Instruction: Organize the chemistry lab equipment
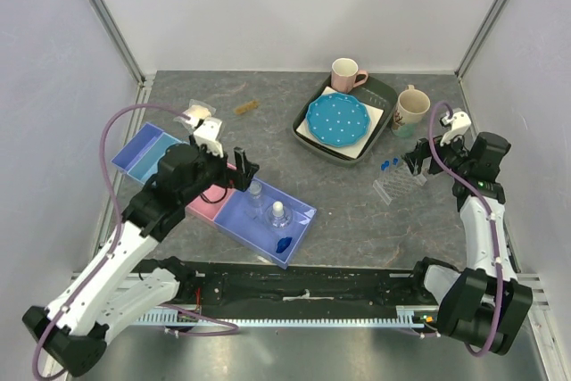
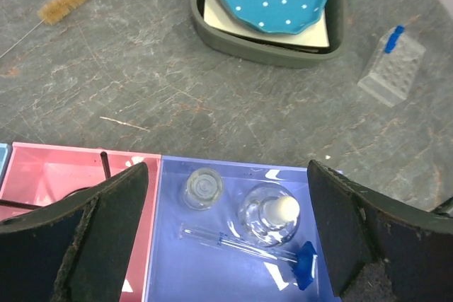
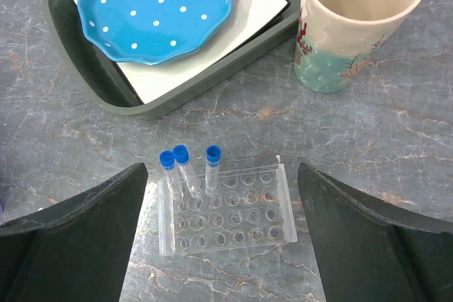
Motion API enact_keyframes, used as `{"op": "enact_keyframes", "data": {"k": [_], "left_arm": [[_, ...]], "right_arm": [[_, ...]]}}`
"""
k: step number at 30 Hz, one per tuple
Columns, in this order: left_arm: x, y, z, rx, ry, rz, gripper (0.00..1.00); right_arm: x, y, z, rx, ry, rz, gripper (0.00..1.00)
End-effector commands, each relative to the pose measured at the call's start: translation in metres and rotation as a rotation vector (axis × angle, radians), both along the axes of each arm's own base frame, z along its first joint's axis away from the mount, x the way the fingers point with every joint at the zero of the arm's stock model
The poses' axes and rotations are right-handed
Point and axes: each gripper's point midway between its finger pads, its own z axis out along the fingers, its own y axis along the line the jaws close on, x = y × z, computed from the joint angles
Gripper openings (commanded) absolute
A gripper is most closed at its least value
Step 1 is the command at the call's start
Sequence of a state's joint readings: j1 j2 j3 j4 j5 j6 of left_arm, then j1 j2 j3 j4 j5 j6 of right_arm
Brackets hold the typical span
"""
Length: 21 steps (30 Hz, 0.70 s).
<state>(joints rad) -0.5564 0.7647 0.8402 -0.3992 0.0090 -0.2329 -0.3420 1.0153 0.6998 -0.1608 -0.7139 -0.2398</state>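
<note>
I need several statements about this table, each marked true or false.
1. Two clear bottles are in the purple compartment. True.
2. The clear rack is in that compartment too. False: it stands on the table.
3. Three blue-capped tubes stand in the rack. True.
4. The left gripper and the right gripper are both open and empty. True.
5. The dotted plate lies on bare table. False: it lies in the grey tray.

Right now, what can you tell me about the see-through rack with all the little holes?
The rack is clear plastic, a flat block with rows of round holes, resting on the grey table. Three tubes with blue caps stand in its far row, two leaning; the other holes look empty. Nothing else touches it: the right gripper hangs open above it.
</note>
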Motion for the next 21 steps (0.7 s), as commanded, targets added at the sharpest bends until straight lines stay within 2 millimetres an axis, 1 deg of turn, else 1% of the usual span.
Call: {"op": "enact_keyframes", "data": {"k": [1,2,4,5,6,7,8,9,10,11,12,13,14,15,16,17,18,19,20,21], "left_arm": [[0.031,0.000,0.005,0.117,-0.029,0.019,1.00],[0.039,0.000,0.001,0.145,-0.023,0.033,1.00],[0.059,-0.002,-0.004,0.191,-0.014,0.039,1.00],[0.065,-0.004,-0.005,0.199,-0.012,0.030,1.00],[0.077,-0.008,-0.010,0.223,0.001,0.024,1.00],[0.087,-0.004,-0.010,0.230,0.006,0.038,1.00],[0.093,-0.004,-0.012,0.236,0.019,0.037,0.99],[0.108,-0.006,-0.011,0.243,0.037,0.045,0.99],[0.118,0.002,-0.010,0.240,0.046,0.068,0.99],[0.124,0.001,-0.010,0.233,0.059,0.060,0.98],[0.137,0.002,-0.010,0.232,0.066,0.076,0.98],[0.147,0.010,-0.013,0.231,0.084,0.096,0.98],[0.153,0.013,-0.016,0.226,0.110,0.107,0.99],[0.163,0.015,-0.004,0.205,0.112,0.121,0.99],[0.176,0.018,-0.021,0.196,0.178,0.121,0.99],[0.187,0.018,-0.005,0.168,0.165,0.134,0.99],[0.192,0.019,-0.010,0.175,0.185,0.137,0.99],[0.203,0.020,-0.022,0.192,0.207,0.147,0.99],[0.213,0.020,-0.017,0.208,0.186,0.143,0.99],[0.218,0.021,-0.022,0.228,0.194,0.139,0.99]], "right_arm": [[0.003,-0.001,0.001,0.026,0.019,0.031,0.95],[0.004,0.000,0.003,0.030,0.021,0.049,0.95],[0.002,0.003,-0.005,0.034,0.060,0.081,0.95],[0.004,0.004,0.002,0.026,0.052,0.105,0.95],[0.005,0.003,-0.002,0.023,0.075,0.118,0.95],[-0.001,0.003,-0.009,-0.007,0.117,0.147,0.96],[0.004,-0.001,0.005,-0.041,0.104,0.157,0.95],[0.005,-0.004,0.003,-0.060,0.128,0.169,0.96],[-0.004,-0.002,0.000,-0.071,0.174,0.196,0.96],[0.003,-0.007,0.012,-0.130,0.140,0.228,0.96],[0.002,-0.008,0.015,-0.149,0.143,0.240,0.96],[-0.004,-0.006,0.015,-0.146,0.177,0.259,0.96],[0.000,-0.008,0.021,-0.173,0.162,0.284,0.96],[-0.001,-0.005,0.023,-0.171,0.163,0.307,0.96],[-0.008,-0.002,0.020,-0.156,0.191,0.328,0.97],[-0.006,-0.001,0.021,-0.171,0.182,0.355,0.97],[-0.007,0.002,0.019,-0.173,0.185,0.375,0.98],[-0.009,0.004,0.017,-0.181,0.190,0.392,0.98],[-0.009,0.009,0.015,-0.199,0.186,0.421,0.98],[-0.009,0.012,0.012,-0.215,0.184,0.440,0.98]]}}
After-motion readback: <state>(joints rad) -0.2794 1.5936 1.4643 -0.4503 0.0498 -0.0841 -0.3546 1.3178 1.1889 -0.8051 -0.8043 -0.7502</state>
